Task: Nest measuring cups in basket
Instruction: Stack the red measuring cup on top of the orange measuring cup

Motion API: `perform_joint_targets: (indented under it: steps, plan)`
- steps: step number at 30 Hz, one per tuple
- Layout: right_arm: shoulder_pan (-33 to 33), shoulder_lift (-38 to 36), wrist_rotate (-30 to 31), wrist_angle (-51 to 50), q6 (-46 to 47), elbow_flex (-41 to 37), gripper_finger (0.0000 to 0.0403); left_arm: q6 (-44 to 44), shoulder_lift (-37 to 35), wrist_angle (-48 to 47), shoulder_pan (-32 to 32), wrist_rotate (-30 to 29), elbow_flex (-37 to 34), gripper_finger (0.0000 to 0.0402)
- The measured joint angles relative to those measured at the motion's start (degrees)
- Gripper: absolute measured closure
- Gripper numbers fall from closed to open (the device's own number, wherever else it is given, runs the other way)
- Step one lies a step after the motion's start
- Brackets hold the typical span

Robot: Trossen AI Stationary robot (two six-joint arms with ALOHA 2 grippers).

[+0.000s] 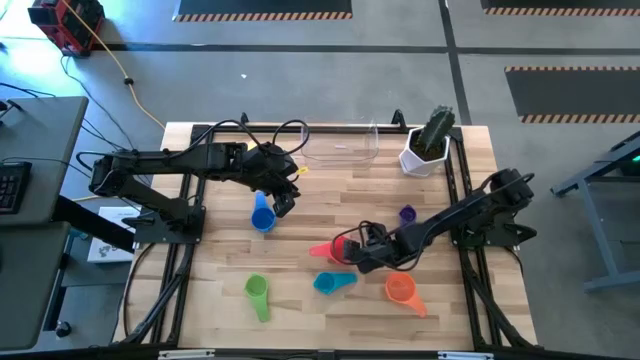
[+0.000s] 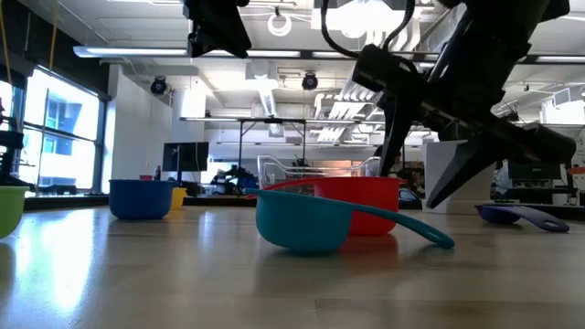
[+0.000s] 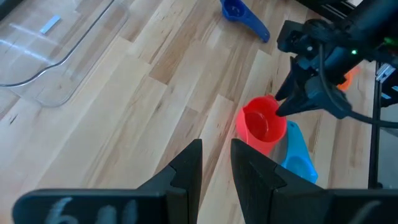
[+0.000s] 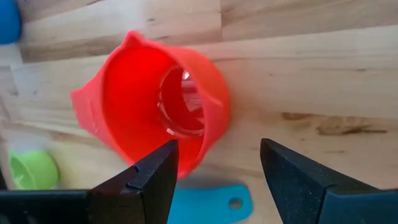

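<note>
The red measuring cup (image 1: 338, 248) stands upright on the table near the middle, its handle toward the left. My right gripper (image 4: 219, 146) is open just above it. One finger (image 4: 158, 171) is over the cup's hollow (image 4: 180, 106) and the other (image 4: 292, 177) is outside its wall; no touch shows. My left gripper (image 1: 287, 200) hangs above the table beside the blue cup (image 1: 262, 215). Its fingers (image 3: 186, 165) stand a narrow gap apart with nothing between them. The clear basket (image 1: 345, 150) sits at the far edge.
A teal cup (image 1: 328, 282) lies just in front of the red one. An orange cup (image 1: 401, 289) is near the front right and a green cup (image 1: 257, 290) near the front left. A purple cup (image 1: 407, 213) sits behind my right arm. A white cactus pot (image 1: 428, 148) stands beside the basket.
</note>
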Motion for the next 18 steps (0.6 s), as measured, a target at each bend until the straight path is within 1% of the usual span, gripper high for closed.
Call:
perform_joint_targets:
  steps: [5,8,12,18]
  plan:
    - [-0.17,1.52,0.87,-0.05,1.5,0.0,0.0185,1.35,0.0,-0.04,0.0,0.0,-0.02,0.0326]
    - [-0.54,2.39,0.85,0.02,1.51,0.0,0.0197,1.39,0.0,-0.07,0.0,0.0,0.0,0.0326]
    - [-0.98,3.02,0.82,0.14,1.48,-0.01,0.0236,1.42,0.0,-0.09,0.0,0.0,0.0,0.0326]
    - [-1.31,3.0,1.91,0.26,-0.29,0.0,0.0317,1.51,0.0,-0.14,0.0,0.02,0.0,0.0326]
